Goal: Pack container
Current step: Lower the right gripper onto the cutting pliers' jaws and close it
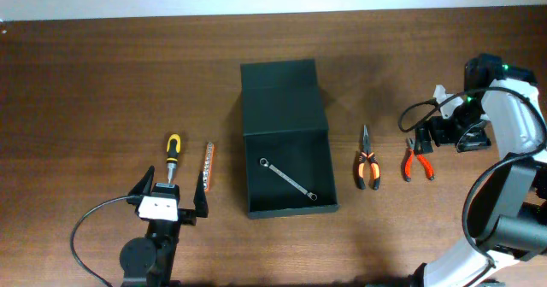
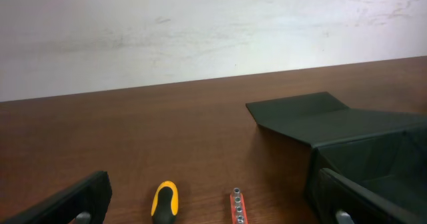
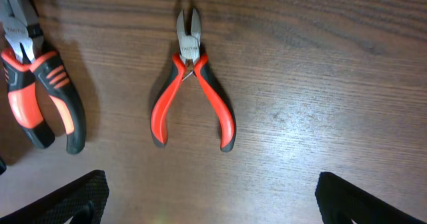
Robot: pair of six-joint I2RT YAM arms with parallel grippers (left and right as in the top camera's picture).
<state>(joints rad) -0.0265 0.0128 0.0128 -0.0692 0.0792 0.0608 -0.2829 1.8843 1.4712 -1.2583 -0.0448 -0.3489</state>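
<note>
Both grippers wide open, holding nothing. Left gripper [image 1: 171, 189] sits at the screwdriver [image 1: 173, 149] tip, with the bit holder [image 1: 208, 166] just beside. Right gripper [image 3: 213, 207] hovers by the red cutters [image 3: 192, 84] (pliers [image 1: 368, 163] lie between those and the box). Container [image 1: 295, 149] mid-table, lid flipped back, wrench [image 1: 288, 178] lying inside.

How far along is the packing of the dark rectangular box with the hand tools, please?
Done: one silver wrench lies inside the open dark green-black matte box. In hand: nothing; the left gripper and right gripper are both open and empty. Left: the yellow-and-black-handled screwdriver, orange bit strip, orange-and-black long-nose pliers and red-and-black cutters lie outside it.
</note>
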